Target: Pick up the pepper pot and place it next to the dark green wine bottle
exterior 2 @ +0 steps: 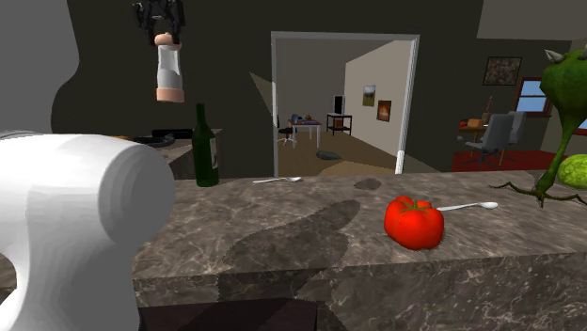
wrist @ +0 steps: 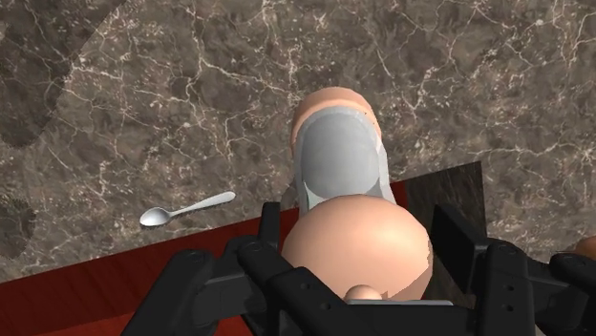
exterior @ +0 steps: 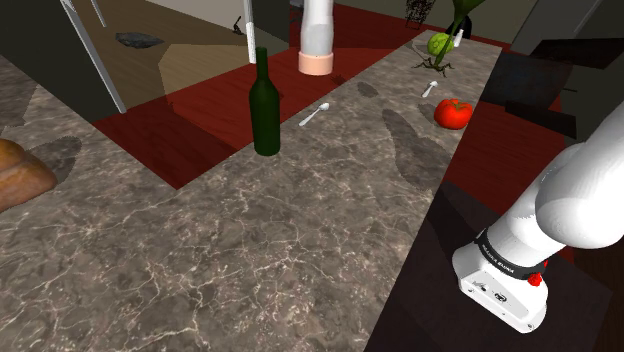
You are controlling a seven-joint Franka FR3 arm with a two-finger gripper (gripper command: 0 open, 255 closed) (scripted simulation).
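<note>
In the shoulder view, a tall dark green wine bottle (exterior: 265, 105) stands upright on the brown marbled counter (exterior: 200, 260). Right of it and farther off, the black two-finger gripper (wrist: 359, 239) clasps the pale grey, pink-ended pepper pot (exterior: 318, 40) in the air. A red tomato (exterior: 452, 113) lies far right.

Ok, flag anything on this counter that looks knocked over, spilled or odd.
Nothing stands out. The wine bottle stands upright on the counter, one spoon lies beside it, another spoon by the tomato, nothing is spilled, and the pepper pot hangs upright above, clasped in the gripper.
</note>
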